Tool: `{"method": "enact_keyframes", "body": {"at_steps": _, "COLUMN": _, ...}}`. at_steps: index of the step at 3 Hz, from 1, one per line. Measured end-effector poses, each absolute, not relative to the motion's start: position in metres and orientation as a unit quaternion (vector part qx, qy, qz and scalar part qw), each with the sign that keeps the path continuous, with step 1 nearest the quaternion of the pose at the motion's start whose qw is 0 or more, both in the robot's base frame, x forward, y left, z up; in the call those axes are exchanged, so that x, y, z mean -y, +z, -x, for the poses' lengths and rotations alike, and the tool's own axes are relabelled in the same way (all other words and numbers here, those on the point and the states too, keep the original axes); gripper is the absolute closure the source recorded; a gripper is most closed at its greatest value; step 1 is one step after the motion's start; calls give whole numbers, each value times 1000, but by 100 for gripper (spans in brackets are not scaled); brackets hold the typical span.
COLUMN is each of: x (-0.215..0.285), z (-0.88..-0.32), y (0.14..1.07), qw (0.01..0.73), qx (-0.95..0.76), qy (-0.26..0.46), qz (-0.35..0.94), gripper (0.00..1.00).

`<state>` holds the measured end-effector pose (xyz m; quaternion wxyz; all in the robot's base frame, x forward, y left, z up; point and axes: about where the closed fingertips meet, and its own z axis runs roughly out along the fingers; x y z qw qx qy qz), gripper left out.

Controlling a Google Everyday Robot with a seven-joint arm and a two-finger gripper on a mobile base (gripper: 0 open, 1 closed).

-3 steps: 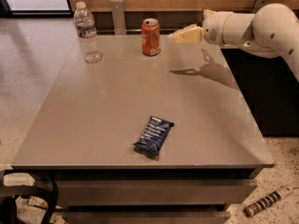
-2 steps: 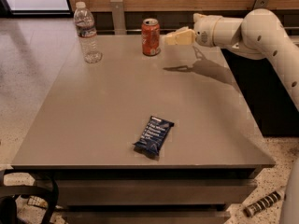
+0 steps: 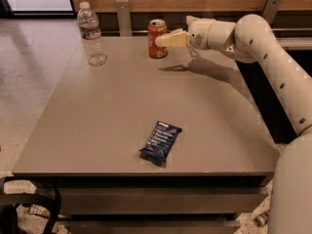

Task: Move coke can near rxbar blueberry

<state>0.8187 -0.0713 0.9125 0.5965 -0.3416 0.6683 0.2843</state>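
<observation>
our gripper hovers, open; coke can just left of it, rxbar blueberry well apart.

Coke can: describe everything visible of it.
The coke can is small, red and metallic-looking, with a silver top. It stands upright near the far edge of the table, right of the bottle and far from the bar. The gripper is at its right side, its tip overlapping the can; contact cannot be confirmed.
</observation>
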Motion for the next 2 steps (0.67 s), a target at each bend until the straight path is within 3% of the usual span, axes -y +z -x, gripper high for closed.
{"method": "enact_keyframes", "body": {"at_steps": 2, "x": 49, "z": -830, "y": 896, "qw": 588, "qx": -669, "qy": 306, "qz": 337, "gripper": 0}}
